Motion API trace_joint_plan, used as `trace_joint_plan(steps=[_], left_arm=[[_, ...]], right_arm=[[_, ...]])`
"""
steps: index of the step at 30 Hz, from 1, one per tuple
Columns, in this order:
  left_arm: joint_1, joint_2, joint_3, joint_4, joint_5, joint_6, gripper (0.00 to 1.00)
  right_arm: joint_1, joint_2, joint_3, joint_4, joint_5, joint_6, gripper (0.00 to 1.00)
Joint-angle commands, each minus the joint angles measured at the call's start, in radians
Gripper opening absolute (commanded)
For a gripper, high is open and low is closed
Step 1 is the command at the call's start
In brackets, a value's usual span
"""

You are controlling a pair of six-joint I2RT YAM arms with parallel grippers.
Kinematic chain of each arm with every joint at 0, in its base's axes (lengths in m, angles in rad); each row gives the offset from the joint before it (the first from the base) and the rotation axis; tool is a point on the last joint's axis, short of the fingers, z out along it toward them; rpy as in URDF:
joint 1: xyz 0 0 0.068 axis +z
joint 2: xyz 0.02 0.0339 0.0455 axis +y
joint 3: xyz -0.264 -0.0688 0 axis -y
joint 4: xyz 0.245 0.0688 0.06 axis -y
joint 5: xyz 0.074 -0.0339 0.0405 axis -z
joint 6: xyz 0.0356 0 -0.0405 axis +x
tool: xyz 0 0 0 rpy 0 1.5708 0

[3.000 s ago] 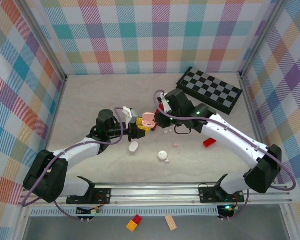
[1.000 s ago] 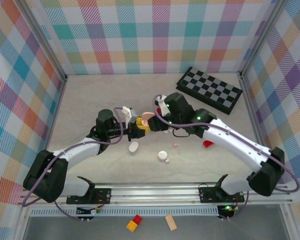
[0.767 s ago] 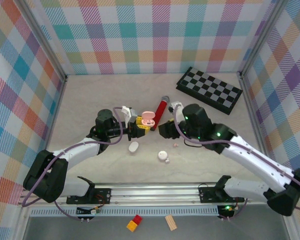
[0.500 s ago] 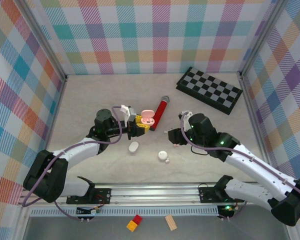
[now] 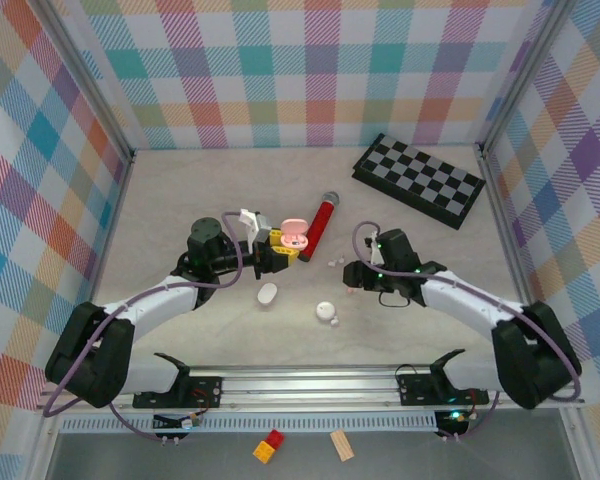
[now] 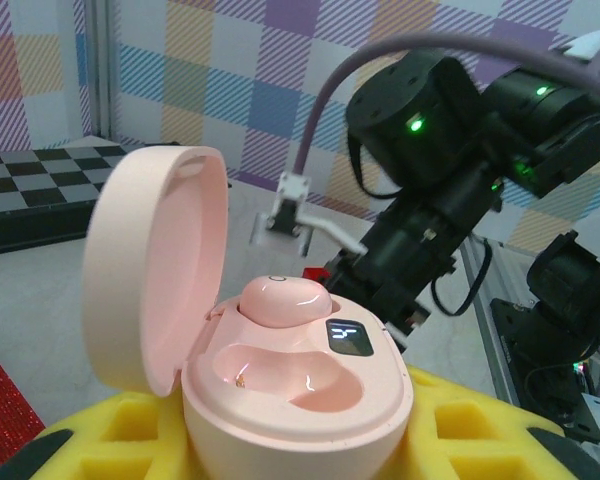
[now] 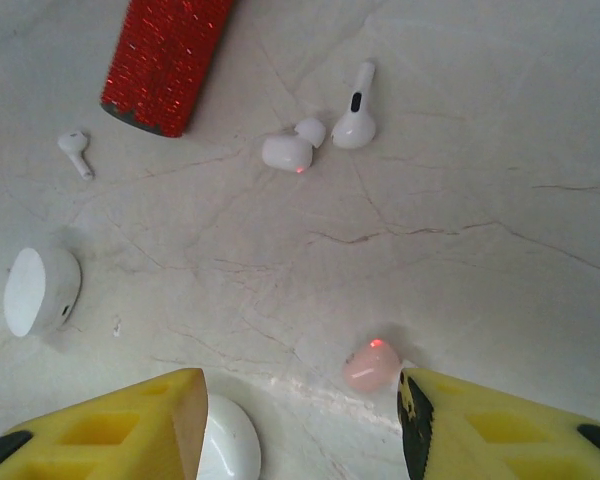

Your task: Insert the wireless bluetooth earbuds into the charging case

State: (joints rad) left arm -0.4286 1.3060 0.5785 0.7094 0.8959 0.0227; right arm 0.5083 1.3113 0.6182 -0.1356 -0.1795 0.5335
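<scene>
The pink charging case (image 6: pixel 290 390) sits between the yellow pads of my left gripper (image 5: pixel 283 248), which is shut on it. Its lid stands open. One pink earbud (image 6: pixel 285 297) is seated in the far slot, and the near slot is bare. In the top view the case (image 5: pixel 296 235) hangs left of the table's middle. My right gripper (image 7: pixel 300 425) is open and low over the table. A loose pink earbud (image 7: pixel 372 364) lies between its fingers, close against the right one. In the top view the right gripper (image 5: pixel 350 275) is right of the case and apart from it.
A red microphone (image 7: pixel 165 60) lies beyond the right gripper, with white earbuds (image 7: pixel 287 152) and a stemmed one (image 7: pixel 355 120) beside it. A white round case (image 7: pixel 225 440) lies partly hidden below the left finger. A white oval case (image 7: pixel 40 290) lies further left. A checkerboard (image 5: pixel 418 180) sits at the back right.
My right gripper has drawn back from the pink case, swung right and come down low over the loose pink earbud, uncovering the microphone. The left gripper still holds the case in place.
</scene>
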Motion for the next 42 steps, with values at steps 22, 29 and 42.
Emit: trace_joint_plan(steps=[22, 29, 42], left_arm=[[0.017, -0.039, -0.004, 0.007, 0.019, 0.008, 0.33], [0.017, -0.036, 0.003, 0.000, 0.020, 0.006, 0.33], [0.017, -0.029, 0.010, -0.005, 0.025, 0.005, 0.33]], right_arm=[[-0.017, 0.159, 0.010, 0.032, -0.091, -0.003, 0.52], [-0.017, 0.078, -0.030, -0.025, -0.130, 0.007, 0.50], [-0.025, 0.051, 0.051, -0.110, -0.099, -0.075, 0.51]])
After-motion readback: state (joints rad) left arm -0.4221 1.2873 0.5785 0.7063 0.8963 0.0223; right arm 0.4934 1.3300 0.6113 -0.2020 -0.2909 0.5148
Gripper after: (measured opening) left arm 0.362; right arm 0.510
